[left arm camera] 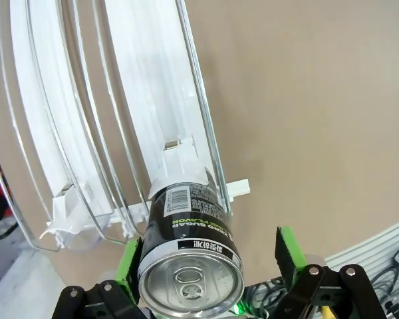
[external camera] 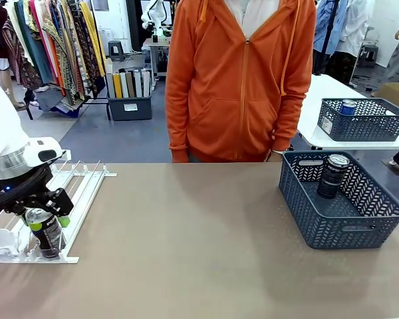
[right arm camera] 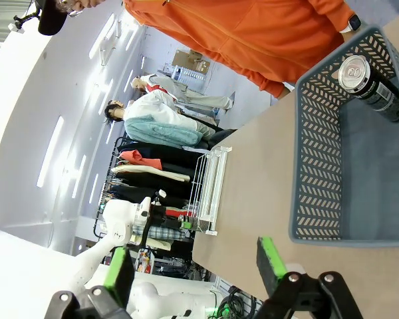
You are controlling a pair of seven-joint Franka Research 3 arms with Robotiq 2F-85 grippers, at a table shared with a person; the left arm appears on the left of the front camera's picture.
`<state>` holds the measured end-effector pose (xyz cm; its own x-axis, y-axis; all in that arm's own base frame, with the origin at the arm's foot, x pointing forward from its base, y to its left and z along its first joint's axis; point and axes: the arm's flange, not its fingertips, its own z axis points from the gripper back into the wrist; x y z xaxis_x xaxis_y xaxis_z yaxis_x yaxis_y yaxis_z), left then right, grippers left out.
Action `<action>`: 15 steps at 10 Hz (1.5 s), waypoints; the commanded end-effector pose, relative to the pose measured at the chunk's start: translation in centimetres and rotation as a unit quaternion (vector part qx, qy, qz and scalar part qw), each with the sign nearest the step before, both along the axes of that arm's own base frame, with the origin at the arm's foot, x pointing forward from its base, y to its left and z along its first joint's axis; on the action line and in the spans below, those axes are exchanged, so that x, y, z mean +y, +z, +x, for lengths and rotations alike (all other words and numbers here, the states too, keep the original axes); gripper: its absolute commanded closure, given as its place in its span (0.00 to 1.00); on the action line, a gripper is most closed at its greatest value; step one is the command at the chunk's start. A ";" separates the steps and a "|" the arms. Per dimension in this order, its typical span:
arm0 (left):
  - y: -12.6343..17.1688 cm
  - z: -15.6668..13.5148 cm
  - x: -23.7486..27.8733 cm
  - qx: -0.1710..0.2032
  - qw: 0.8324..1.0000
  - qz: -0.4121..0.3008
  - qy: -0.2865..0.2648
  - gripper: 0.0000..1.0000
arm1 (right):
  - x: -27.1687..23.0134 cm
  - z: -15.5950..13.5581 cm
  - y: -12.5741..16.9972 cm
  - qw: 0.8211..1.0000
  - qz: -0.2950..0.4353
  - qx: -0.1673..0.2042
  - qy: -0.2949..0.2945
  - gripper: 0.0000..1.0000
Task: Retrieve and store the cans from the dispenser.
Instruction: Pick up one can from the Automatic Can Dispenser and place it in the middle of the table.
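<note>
Currently the left gripper (left arm camera: 211, 262) straddles a dark can (left arm camera: 190, 256) at the dispenser (external camera: 80, 189) end, jaws apart; closing off-centre could tip it against the rails. The right gripper (right arm camera: 194, 262) hangs with jaws apart beside the basket (external camera: 319, 216).

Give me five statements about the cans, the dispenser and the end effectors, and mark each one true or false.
1. A dark can stands in the basket. True.
2. The left end effector straddles a can at the dispenser, jaws open. True.
3. The right end effector holds a can. False: it is open and empty.
4. The person's hand is touching the dispenser. False: no hand is on it.
5. The can at the dispenser is blue. False: it is dark.
</note>
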<state>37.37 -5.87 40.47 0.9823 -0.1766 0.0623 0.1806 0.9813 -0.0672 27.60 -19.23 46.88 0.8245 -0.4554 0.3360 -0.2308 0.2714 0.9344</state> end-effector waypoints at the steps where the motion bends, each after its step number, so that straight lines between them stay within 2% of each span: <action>1: -2.5 -4.0 0.6 -0.010 1.000 0.014 0.013 0.42 | 0.1 0.3 0.5 1.000 0.013 -0.008 -0.005 0.00; 2: -2.5 -4.0 0.6 -0.012 1.000 0.013 0.014 1.00 | 0.1 0.3 0.5 1.000 0.013 -0.008 -0.005 0.00; 7: -2.4 -4.0 0.8 -0.015 1.000 0.017 0.019 1.00 | 0.1 0.3 0.5 1.000 0.013 -0.008 -0.005 0.00; 9: -0.7 -4.8 1.1 -0.031 0.999 0.027 0.016 1.00 | 0.1 0.3 0.5 1.000 0.013 -0.008 -0.005 0.00; 10: 1.3 -5.8 1.5 -0.044 0.998 0.037 0.009 1.00 | 0.1 0.3 0.5 1.000 0.013 -0.008 -0.005 0.00; 12: 7.4 -9.5 2.1 -0.101 0.994 0.036 -0.009 1.00 | 0.1 0.3 0.5 1.000 0.013 -0.008 -0.005 0.00; 13: 9.7 -11.5 2.1 -0.143 0.989 0.030 -0.015 1.00 | 0.1 0.3 0.5 1.000 0.013 -0.008 -0.005 0.00; 15: 12.3 -15.5 2.6 -0.219 0.975 0.017 -0.012 1.00 | 0.1 0.3 0.5 1.000 0.013 -0.008 -0.005 0.00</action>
<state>26.80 -4.31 56.98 0.8972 -0.2030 0.3923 0.2020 0.9784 0.0442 27.61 -19.23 46.87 0.8247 -0.4552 0.3357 -0.2306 0.2713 0.9345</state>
